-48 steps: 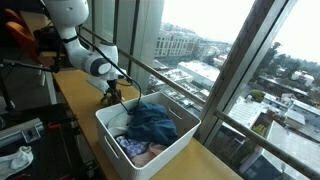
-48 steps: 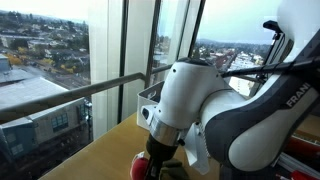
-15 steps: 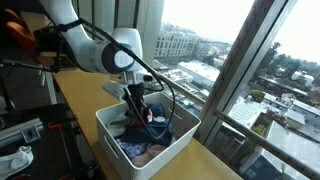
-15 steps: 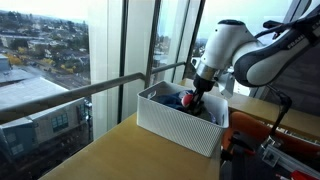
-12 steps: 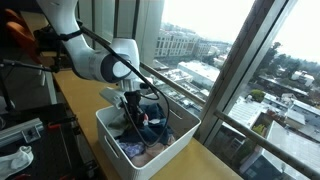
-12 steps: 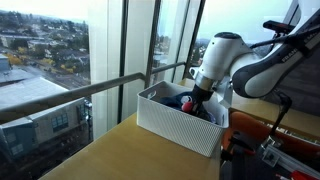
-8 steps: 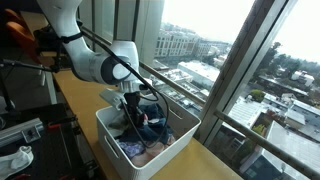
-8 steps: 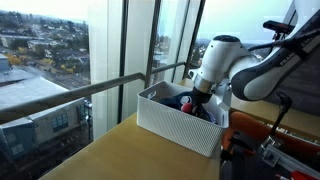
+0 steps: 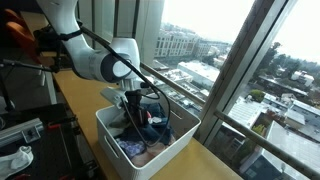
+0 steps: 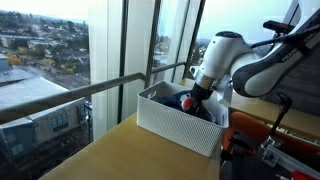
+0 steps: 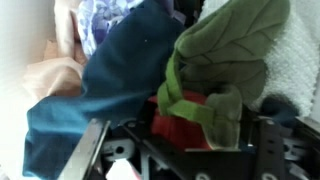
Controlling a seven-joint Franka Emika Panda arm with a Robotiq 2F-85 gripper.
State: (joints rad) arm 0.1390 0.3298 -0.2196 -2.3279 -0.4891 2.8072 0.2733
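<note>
My gripper (image 9: 133, 112) reaches down into a white basket (image 9: 118, 158) of clothes; it shows in both exterior views (image 10: 194, 98). In the wrist view a red plush toy with green leaves (image 11: 195, 120) lies between the gripper's fingers (image 11: 185, 150). The fingers stand wide apart on either side of the toy, which rests on a dark blue garment (image 11: 90, 110). The blue garment (image 9: 157, 125) fills much of the basket. A pale pink cloth (image 11: 50, 80) lies beside it.
The basket (image 10: 175, 125) stands on a wooden counter (image 10: 110, 150) along a tall window with a metal railing (image 10: 90, 88). A white towel-like cloth (image 11: 300, 60) lies at the basket's edge. Dark equipment (image 9: 25, 130) sits on the room side of the counter.
Three seconds ago the gripper was beside the basket with the red toy. It moved up and over into the basket. It is moving now, and its fingers are opening.
</note>
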